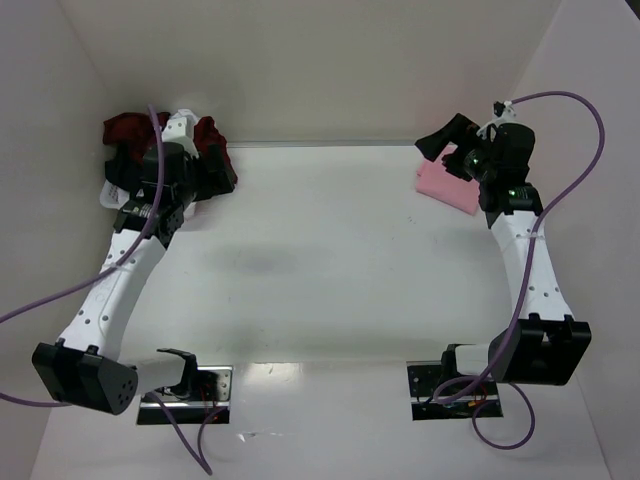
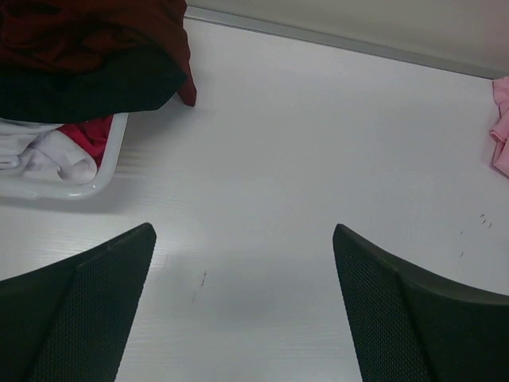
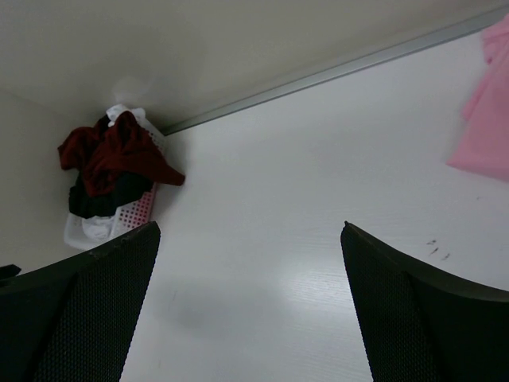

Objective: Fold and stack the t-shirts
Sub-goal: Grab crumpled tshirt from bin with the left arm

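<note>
nearest, at the front edge of the white table (image 1: 320,260): two arm bases, side by side. further out, two grippers, both released and grasping nothing. left gripper (image 2: 243,231) spread wide over bare tabletop, just beside the bin. right gripper (image 3: 250,229) spread just as wide over bare tabletop, close to the pink t-shirt (image 1: 447,183).

at the far left corner, one white plastic bin (image 2: 105,181), heaped past its rim. in it, top to bottom:
- one dark maroon t-shirt (image 2: 87,28), draped over the edge
- one black t-shirt (image 2: 87,89) under it
- white cloth (image 2: 48,155) lowest
- a brighter red patch (image 2: 94,131) beside the white; hard to tell whether a separate tee or part of the maroon one

at the far right, near the back wall, the one pink t-shirt, lying on the table outside any container, well apart from the bin.
</note>
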